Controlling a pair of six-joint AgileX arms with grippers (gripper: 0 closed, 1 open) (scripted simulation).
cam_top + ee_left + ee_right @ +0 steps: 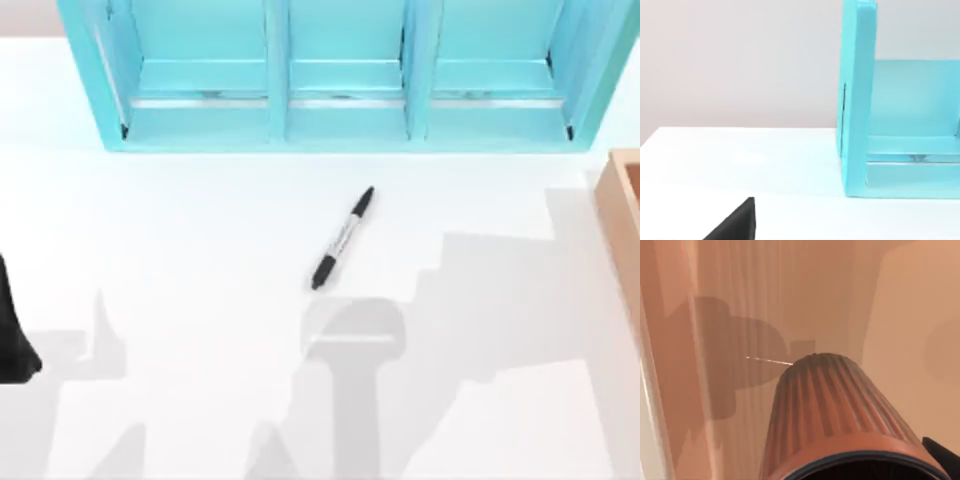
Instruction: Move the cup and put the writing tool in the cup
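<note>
**What we see of our own body**

Our left arm (14, 335) appears at the top view's left edge as a matt black, tapering shape with a rounded lower end; the left wrist view catches a flat black wedge (735, 224) with a straight vertical edge; the right wrist view shows a small black sliver (944, 454) at its corner; no cables, screws or markings are visible on these parts.

The slim black marker (343, 238) with its grey label band lies flat at centre frame of the top view, slanting lower left to upper right. The ribbed copper-toned cup (840, 415), dark inside, sits at the lower middle of the right wrist view against tan wood.
</note>
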